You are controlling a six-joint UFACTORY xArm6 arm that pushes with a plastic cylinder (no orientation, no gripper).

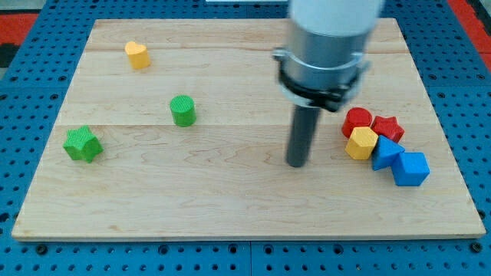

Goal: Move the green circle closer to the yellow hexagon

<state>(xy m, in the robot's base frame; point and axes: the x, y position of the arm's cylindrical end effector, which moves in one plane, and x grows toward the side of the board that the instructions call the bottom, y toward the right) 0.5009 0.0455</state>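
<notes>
The green circle (182, 110) stands on the wooden board (230, 192), left of the middle. The yellow hexagon (361, 142) sits at the view's right, in a cluster with other blocks. My tip (297, 163) rests on the board between them, nearer the hexagon, about a block's width to its left and far to the right of the green circle. It touches no block.
A red circle (357, 121) and a red star (387, 127) lie just above the hexagon. Two blue blocks (386, 152) (410, 169) lie to its right. A green star (82, 144) is at the left, a yellow heart (137, 55) at the upper left.
</notes>
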